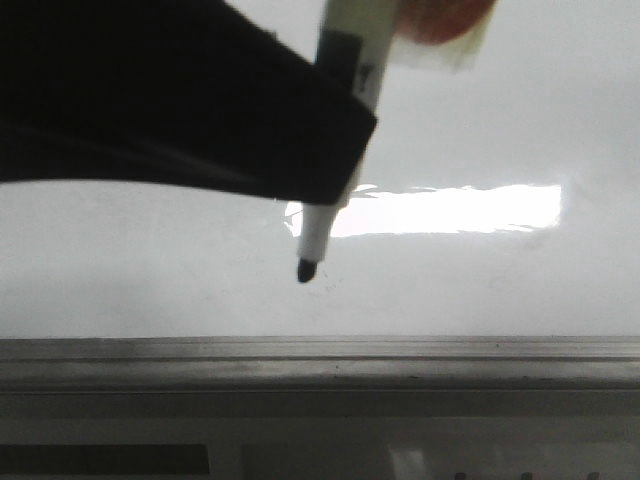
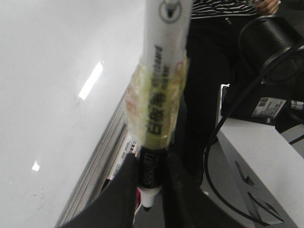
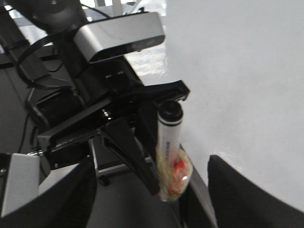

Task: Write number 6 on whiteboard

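The left gripper (image 1: 335, 190) has its fingers (image 2: 124, 190) closed narrow on a marker (image 2: 159, 109), gripping the dark lower part of the barrel just above the tip. In the front view the black tip (image 1: 306, 270) points down toward the whiteboard (image 1: 520, 110); I cannot tell if it touches the surface or stays just above. A band of yellowish tape (image 2: 154, 107) wraps the middle of the barrel, above the grip.

The marker looks light and stiff, with a smooth plastic body that can slip or turn between hard fingers. I judge that the hold near the tip is a good one, because the tip then wobbles less, and the tape probably adds some friction. The felt tip is soft, so only light pressure is wanted.

The right gripper (image 3: 152, 190) shows only two dark fingers (image 3: 237, 190) standing wide apart, with nothing between them; it looks toward the left arm and the marker.

The whiteboard is glossy, hard and rigid, with a grey frame strip (image 1: 320, 350) along its near edge and a bright glare patch (image 1: 440, 208). No number 6 is visible on it yet, so the writing seems not begun.
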### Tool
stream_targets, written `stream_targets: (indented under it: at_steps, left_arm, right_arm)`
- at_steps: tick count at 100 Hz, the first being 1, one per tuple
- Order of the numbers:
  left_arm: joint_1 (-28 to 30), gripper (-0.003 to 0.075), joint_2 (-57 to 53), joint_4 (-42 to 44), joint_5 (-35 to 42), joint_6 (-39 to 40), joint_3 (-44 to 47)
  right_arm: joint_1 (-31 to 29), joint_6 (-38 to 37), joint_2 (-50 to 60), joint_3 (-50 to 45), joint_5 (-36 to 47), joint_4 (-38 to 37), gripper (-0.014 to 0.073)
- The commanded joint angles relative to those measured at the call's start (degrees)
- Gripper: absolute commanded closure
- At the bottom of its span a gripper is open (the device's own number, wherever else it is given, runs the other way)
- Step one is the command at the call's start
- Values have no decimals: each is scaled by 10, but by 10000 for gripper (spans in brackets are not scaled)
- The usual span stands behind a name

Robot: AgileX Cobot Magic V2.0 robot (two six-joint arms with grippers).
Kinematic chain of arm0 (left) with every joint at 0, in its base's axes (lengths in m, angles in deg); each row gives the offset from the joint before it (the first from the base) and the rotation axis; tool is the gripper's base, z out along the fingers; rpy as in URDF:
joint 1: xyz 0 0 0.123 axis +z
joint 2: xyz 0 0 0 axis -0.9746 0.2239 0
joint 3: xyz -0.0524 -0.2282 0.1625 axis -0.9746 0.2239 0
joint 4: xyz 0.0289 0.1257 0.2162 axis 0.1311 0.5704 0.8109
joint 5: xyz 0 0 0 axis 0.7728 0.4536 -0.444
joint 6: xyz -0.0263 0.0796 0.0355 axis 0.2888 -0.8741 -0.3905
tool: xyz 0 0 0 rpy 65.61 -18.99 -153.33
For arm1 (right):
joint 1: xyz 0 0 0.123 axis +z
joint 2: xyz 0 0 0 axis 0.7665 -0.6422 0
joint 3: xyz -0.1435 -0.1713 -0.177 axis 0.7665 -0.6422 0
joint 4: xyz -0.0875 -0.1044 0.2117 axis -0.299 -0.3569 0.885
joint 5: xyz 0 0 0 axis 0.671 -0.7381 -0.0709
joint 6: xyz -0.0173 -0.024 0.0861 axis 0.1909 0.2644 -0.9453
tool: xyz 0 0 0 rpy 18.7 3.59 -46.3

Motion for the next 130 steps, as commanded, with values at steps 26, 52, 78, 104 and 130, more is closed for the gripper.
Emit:
stream_targets:
  at_steps: [26,52,78,104,130]
  left_arm:
    - [-4,738,-10,-112,-36,-125,-15]
    - [-4,738,-10,-112,-38,-125,-15]
    - [-4,738,-10,-112,-38,-125,-15]
    - [-4,739,-10,-112,-38,-125,-15]
    - [-4,740,-10,-112,-14,-125,-15]
  right_arm:
    - [37,99,-50,20,-3,109,145]
    - [46,161,-81,31,-5,150,145]
    - [77,161,-141,68,1,127,207]
    - [95,161,-159,68,-3,84,320]
    - [95,161,-159,68,-3,85,663]
